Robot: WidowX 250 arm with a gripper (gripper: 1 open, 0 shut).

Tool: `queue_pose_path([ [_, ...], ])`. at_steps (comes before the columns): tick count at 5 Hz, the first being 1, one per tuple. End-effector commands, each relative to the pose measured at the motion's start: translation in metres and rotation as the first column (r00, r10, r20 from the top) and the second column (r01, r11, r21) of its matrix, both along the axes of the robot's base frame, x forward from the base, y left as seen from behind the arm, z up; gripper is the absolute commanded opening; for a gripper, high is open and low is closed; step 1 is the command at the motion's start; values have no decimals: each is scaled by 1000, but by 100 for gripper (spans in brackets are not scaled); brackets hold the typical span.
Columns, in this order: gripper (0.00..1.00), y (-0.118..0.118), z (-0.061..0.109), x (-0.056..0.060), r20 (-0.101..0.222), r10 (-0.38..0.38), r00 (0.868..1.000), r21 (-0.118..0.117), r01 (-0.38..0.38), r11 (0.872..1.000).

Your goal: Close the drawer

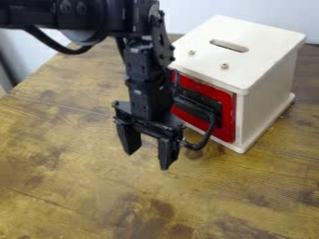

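The red drawer [201,108] sits in the lower front of a pale wooden cabinet [247,65] and stands slightly pulled out, its glossy red front facing left. Its black wire loop handle [200,138] hangs off the front near the table. My black gripper [148,149] points down just left of the drawer front, close to the handle, with its two fingers [129,141] spread apart and nothing between them. The arm [144,65] hides part of the drawer's left edge.
The cabinet has a slot in its top [229,44] and stands at the back right of a worn wooden table [75,187]. A grey wall edge [10,65] shows at the far left.
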State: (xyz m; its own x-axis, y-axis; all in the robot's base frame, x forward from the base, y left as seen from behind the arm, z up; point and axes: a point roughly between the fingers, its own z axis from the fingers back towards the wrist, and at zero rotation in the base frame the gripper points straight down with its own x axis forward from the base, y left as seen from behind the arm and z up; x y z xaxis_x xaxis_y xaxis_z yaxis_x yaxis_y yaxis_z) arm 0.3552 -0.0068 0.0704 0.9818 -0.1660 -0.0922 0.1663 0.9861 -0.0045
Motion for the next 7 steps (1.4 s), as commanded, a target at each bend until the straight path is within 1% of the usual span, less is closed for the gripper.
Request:
queue_pose_path([
  [1,100,-6,26,12,82,-16,996,-6,16,1000],
  [2,100,-9,31,18,100,-20,995,-7,21,1000],
  [3,100,-12,34,21,123,-33,992,1,33,999],
  [4,100,-14,33,24,131,-39,991,4,39,999],
  [5,100,-15,29,23,134,-42,990,4,42,999],
  [6,100,-17,26,18,140,-44,989,3,45,999],
  [7,100,-18,22,18,154,-50,987,6,49,999],
])
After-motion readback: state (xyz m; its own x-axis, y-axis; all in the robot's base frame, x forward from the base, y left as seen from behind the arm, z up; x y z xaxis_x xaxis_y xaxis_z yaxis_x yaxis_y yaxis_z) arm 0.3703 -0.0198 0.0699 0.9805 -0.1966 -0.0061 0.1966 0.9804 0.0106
